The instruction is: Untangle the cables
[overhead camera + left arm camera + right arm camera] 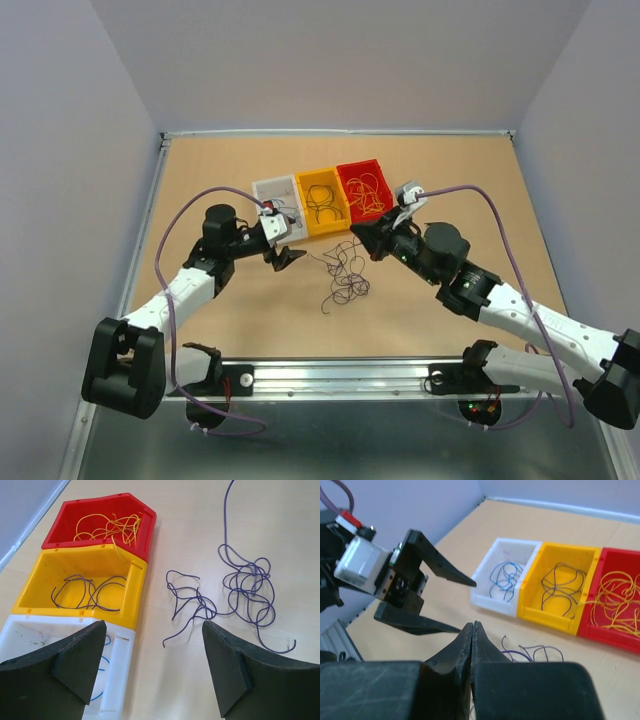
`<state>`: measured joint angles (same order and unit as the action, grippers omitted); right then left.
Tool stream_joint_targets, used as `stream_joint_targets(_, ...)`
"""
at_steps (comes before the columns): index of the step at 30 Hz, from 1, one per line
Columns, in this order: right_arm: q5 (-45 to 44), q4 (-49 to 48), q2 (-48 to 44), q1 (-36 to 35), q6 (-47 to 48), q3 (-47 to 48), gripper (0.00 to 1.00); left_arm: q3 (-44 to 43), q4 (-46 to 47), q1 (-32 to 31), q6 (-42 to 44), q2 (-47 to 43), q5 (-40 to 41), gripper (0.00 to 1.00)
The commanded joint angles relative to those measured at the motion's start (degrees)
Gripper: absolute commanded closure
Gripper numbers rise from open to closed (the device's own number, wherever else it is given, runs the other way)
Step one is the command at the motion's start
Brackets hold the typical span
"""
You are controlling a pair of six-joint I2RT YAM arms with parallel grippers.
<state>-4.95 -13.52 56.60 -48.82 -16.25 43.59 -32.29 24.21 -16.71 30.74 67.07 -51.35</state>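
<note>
Purple cables (346, 272) tangled on table (230, 335) near bins (320, 174).

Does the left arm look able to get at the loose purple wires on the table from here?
Probably yes: the left gripper is open and facing the purple wires, with nothing between them.

No writing, number, label or brand can be read in any view. The white bin (118, 672) has faint coloured scribbles on its floor and a small mark on its inner wall, all too blurred to make out.
</note>
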Motion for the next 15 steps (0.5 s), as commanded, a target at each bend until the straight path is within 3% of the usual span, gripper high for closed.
stream_joint_targets(1, 2.9, -1.8, -2.2, -0.2, 1.1, -1.3, 0.99, -2.2, 0.6, -0.4, 1.7, 0.2, -2.3, 0.10)
stream_joint_targets(3, 3.3, -1.5, -4.8, -0.3, 1.2, -1.5, 0.99, -2.2, 0.3, -0.8, 1.8, 0.5, -4.0, 0.01)
stream_joint_targets(10, 4.3, -0.9, -10.3, -0.2, 1.7, -2.1, 0.99, -5.8, 3.8, -8.2, -4.0, 2.5, -0.5, 0.01)
stream_joint_targets(15, 4.6, -1.1, -13.5, -0.2, 2.4, -2.8, 0.99, -13.8, 6.5, -16.1, -10.3, 6.3, 4.6, 0.01)
